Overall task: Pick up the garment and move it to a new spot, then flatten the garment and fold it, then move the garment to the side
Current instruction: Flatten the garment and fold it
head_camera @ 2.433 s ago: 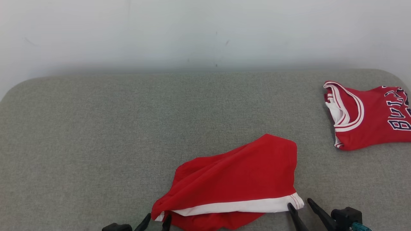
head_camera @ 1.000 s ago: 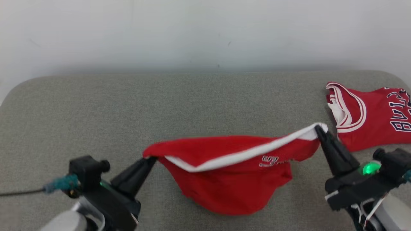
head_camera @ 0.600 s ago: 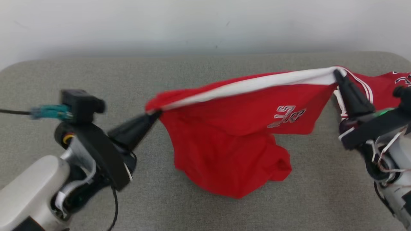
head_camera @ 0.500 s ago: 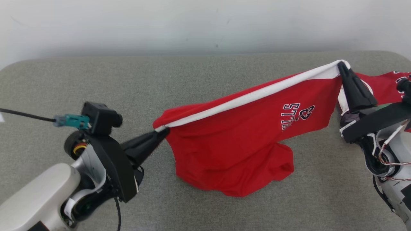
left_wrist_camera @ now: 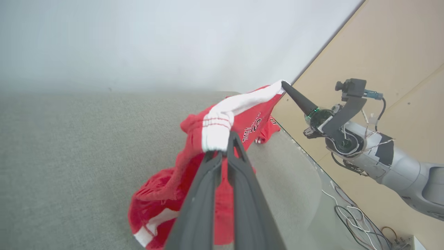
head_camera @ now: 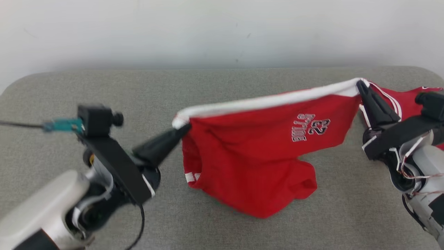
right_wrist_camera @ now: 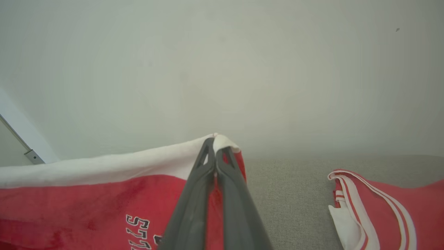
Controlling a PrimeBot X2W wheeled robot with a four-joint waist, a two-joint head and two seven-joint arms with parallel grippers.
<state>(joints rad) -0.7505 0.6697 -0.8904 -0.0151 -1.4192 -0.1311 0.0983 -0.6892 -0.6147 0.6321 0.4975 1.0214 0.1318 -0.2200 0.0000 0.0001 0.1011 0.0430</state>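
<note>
The left gripper [head_camera: 184, 128] is shut tight on one corner of the red shorts [head_camera: 249, 156]. The right gripper [head_camera: 360, 86] pinches the other corner. The shorts hang between them, bottom on the grey mat [head_camera: 104, 90], near a red shirt [head_camera: 411, 100].

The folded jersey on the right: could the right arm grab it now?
Probably not yet. The jersey lies close beside the right gripper, but that gripper is shut on the shorts' leg hem and must let go first.
</note>
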